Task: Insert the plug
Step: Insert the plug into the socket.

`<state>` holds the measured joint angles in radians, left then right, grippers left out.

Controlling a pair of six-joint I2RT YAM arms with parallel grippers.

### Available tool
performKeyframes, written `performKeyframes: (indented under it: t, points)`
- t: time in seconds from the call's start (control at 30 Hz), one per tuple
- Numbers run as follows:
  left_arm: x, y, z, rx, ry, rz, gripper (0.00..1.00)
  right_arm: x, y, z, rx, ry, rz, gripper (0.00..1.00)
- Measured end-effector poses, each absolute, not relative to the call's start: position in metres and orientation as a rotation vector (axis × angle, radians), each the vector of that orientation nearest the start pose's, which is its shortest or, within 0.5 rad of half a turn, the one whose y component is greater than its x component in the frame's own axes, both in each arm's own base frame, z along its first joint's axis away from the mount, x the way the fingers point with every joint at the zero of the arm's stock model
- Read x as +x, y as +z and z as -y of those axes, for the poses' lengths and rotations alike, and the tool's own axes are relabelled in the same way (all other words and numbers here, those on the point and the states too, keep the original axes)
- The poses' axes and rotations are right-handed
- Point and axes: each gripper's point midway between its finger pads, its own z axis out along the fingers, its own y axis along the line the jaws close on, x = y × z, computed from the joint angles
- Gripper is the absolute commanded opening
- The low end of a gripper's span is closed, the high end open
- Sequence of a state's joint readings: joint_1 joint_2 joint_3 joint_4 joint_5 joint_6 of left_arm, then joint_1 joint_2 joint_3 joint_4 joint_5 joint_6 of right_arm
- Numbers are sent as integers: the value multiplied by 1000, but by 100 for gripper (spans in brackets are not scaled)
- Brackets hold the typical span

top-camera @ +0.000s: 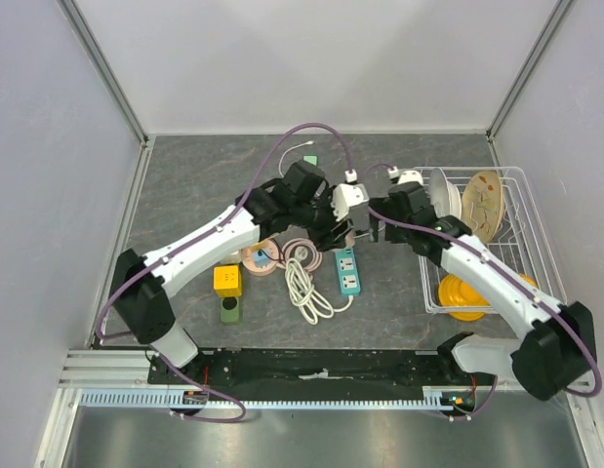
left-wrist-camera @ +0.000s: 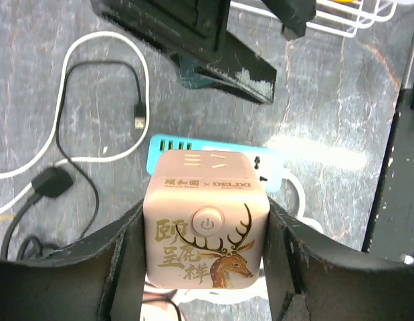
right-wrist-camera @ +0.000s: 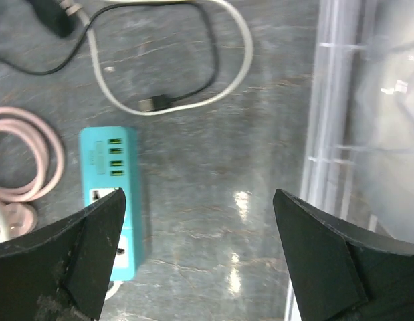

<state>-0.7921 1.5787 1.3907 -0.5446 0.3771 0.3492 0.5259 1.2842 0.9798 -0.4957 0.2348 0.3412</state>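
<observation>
My left gripper [left-wrist-camera: 205,215] is shut on a pale pink cube plug adapter [left-wrist-camera: 205,234] with a deer picture and a power button. It holds the cube above the teal power strip [left-wrist-camera: 263,164], which lies flat on the table. In the top view the cube [top-camera: 349,196] and left gripper [top-camera: 341,213] hang just beyond the strip's [top-camera: 348,272] far end. My right gripper [right-wrist-camera: 198,200] is open and empty, well above the table just right of the strip [right-wrist-camera: 108,194]. In the top view the right gripper [top-camera: 377,224] is close beside the cube.
A white wire dish rack [top-camera: 521,190] with plates and a yellow item stands at right, and its edge shows in the right wrist view [right-wrist-camera: 327,107]. A white cord [top-camera: 306,285], pink coil [top-camera: 263,255], yellow cube [top-camera: 227,280] and green block [top-camera: 229,310] lie left of the strip. A USB cable [right-wrist-camera: 153,103] lies beyond it.
</observation>
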Motion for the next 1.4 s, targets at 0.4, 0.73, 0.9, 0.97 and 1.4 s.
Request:
performKeyframes:
  t: [0.4, 0.73, 0.9, 0.97, 1.4]
  points:
    - [272, 139, 363, 1589, -510, -2072, 2, 292, 190, -70, 190, -10, -2213, 98]
    - [252, 98, 353, 1711, -447, -2203, 2, 287, 194, -54, 243, -30, -2183, 98]
    - [256, 102, 365, 1695, -484, -2155, 2, 284, 194, -46, 271, -42, -2174, 98]
    - [258, 104, 370, 1688, -495, -2134, 2, 282, 196, -42, 284, -47, -2163, 98]
    - [260, 98, 378, 1708, -519, -2102, 2, 277, 211, -26, 334, -65, -2099, 98]
